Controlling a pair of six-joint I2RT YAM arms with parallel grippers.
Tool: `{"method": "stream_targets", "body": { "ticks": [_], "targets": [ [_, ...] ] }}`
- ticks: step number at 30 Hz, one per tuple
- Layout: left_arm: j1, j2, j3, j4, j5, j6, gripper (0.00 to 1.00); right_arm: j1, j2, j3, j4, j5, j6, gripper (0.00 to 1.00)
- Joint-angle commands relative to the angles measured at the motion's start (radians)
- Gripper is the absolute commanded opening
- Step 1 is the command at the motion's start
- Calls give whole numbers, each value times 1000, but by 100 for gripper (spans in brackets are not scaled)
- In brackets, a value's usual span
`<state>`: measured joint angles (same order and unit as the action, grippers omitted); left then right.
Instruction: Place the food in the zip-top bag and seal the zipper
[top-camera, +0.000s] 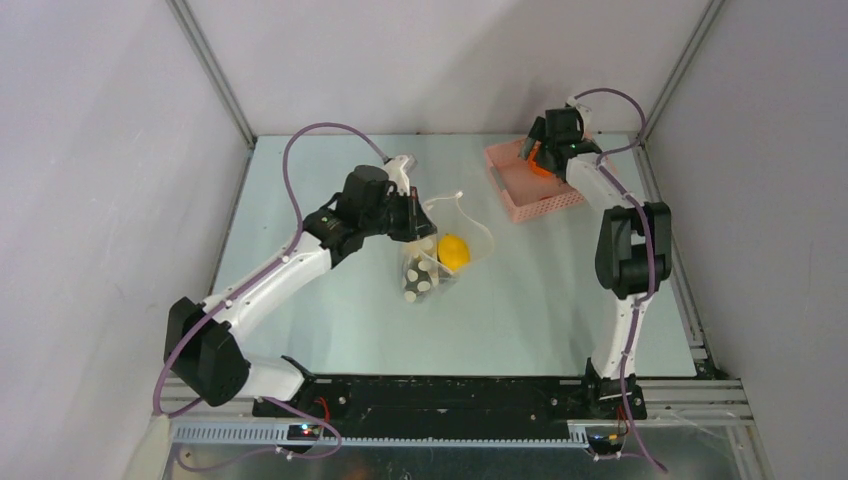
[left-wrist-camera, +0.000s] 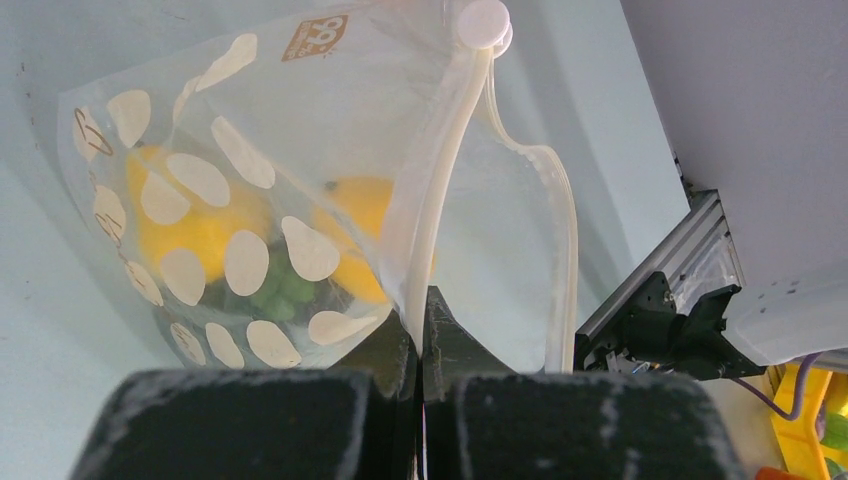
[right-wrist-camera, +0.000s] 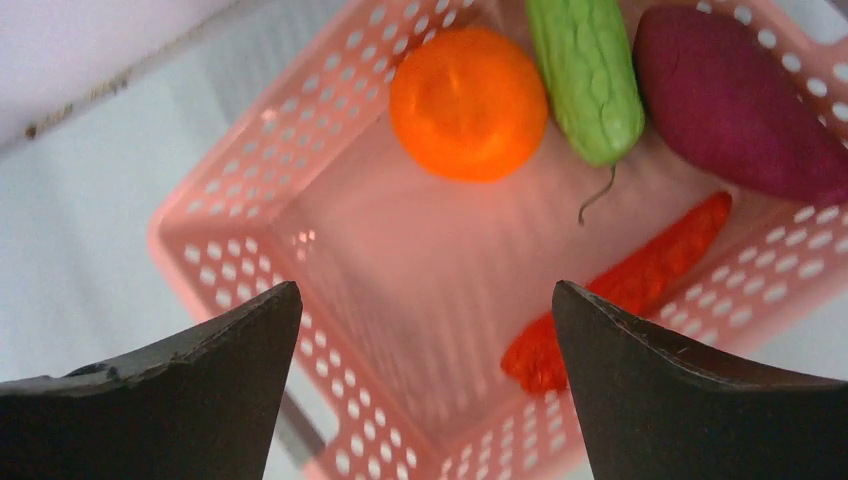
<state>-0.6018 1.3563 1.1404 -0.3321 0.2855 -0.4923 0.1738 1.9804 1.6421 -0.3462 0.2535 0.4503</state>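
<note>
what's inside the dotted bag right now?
Inside the bag: yellow food and a small green piece below it. White dots and folds cover parts, so anything more is hidden. The left gripper pinches the zipper edge.

Shows white link shells w/ blk joint housings on L arm (top-camera: 270, 280) & R arm (top-camera: 590, 180). Purple cables (top-camera: 330, 125) alongside each. Dark matte wedge-shaped fingers (right-wrist-camera: 190, 400).

Pink lattice basket (top-camera: 540, 208) at far right of pale green table (top-camera: 540, 300), grey walls (top-camera: 100, 150)
</note>
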Motion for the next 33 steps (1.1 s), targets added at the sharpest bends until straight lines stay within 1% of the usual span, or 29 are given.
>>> {"method": "stream_targets", "body": {
  "ticks": [1,3,7,15,19,23,33],
  "targets": [
    [5,11,38,3,-11,29,0,-33,101,136,21,10,80,99],
    [5,19,46,-6,-21,36,0,-43,131,153,53,23,117,99],
    [5,31,58,-14,-27,41,0,-70,162,141,98,17,268,99],
    [5,53,76,-33,-20,56,0,-85,227,116,227,52,461,99],
    [6,53,79,-38,-24,62,0,-97,255,124,225,42,511,100],
    [6,52,75,-43,-36,68,0,-98,254,81,257,58,561,99],
    [6,70,104,-72,-47,71,0,-97,323,130,230,94,625,99]
  ]
}}
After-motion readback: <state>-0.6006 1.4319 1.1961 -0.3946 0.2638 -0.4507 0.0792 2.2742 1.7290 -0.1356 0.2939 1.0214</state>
